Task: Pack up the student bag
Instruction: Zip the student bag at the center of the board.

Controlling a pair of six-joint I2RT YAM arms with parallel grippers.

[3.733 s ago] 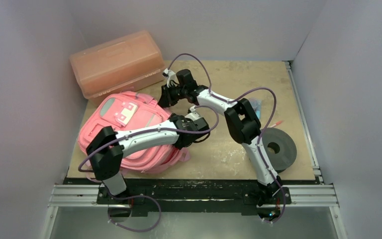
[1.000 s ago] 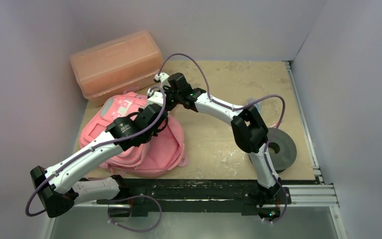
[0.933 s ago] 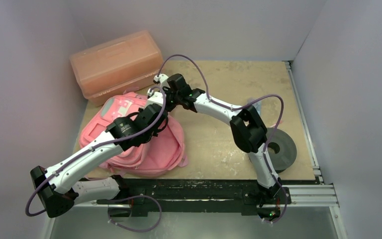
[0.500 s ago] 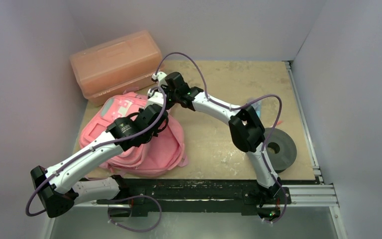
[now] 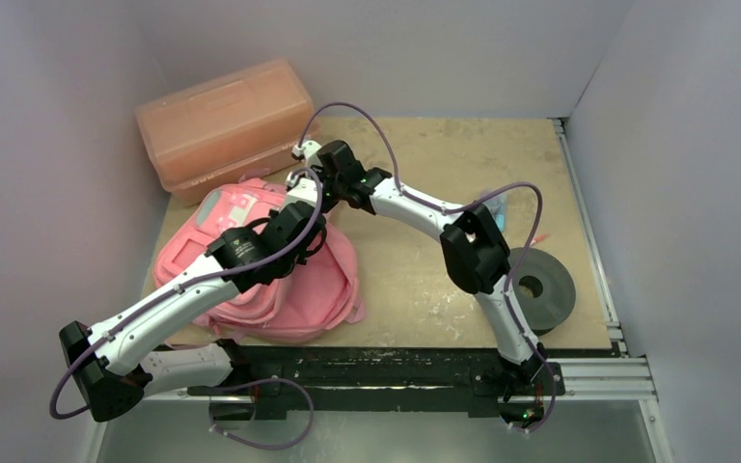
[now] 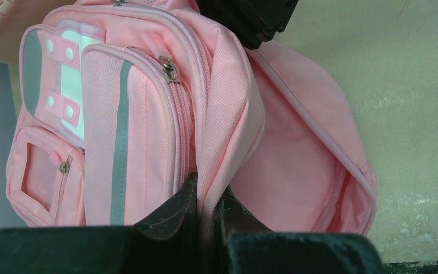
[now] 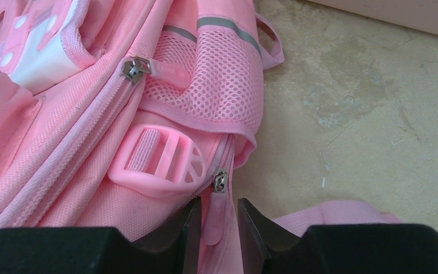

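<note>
The left fingers (image 6: 178,210) were clamped on the student bag's (image 5: 333,280) pink flap (image 6: 228,114); the right fingers (image 7: 189,231) stood apart round a zip pull (image 7: 214,220); the bag lay at nine o'clock on the desk (image 5: 463,145).

I see plain pale walls (image 5: 444,48) closing in three sides. A scuffed beige board (image 5: 463,154) lies under and right of my right fingers (image 7: 185,234); aluminium rails (image 5: 608,371) edge it. Light is soft, even.
</note>
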